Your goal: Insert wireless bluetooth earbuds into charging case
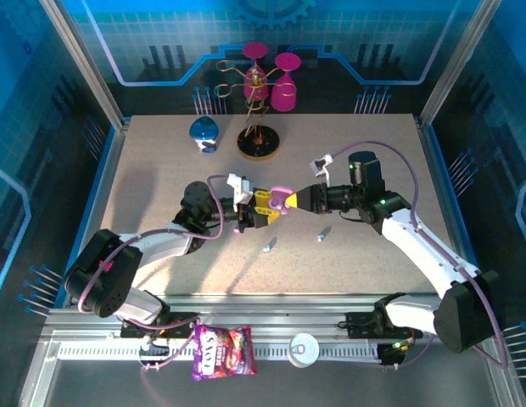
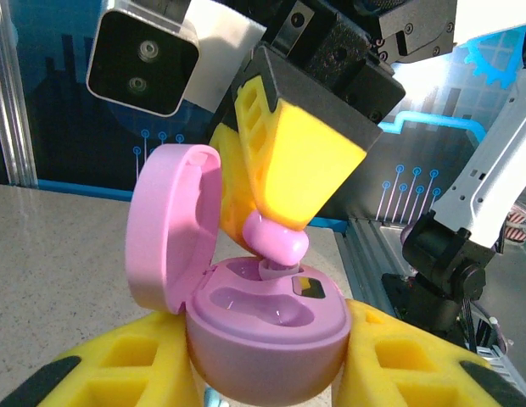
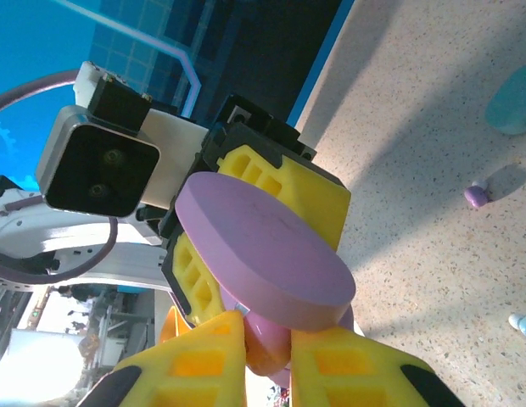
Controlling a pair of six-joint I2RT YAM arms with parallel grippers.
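Left gripper (image 1: 261, 210) clamps the pink case (image 2: 263, 331) (open lid (image 2: 170, 225) right beside the other fingers (image 2: 305, 153)). Right gripper (image 2: 276, 231) pinches a pink earbud (image 2: 278, 243), blue earbuds (image 1: 270, 246) nearby.

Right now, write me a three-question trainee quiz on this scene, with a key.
1. Which gripper holds the open pink-purple pebble-shaped plastic charging case?
2. True or false: the right gripper is empty.
3. In the top view, how many tiny pale blue plastic earbuds lie loose on the speckled tabletop?
Key: 1. The left gripper. 2. False: the right gripper pinches a pink-purple plastic earbud at the case's socket. 3. Two.
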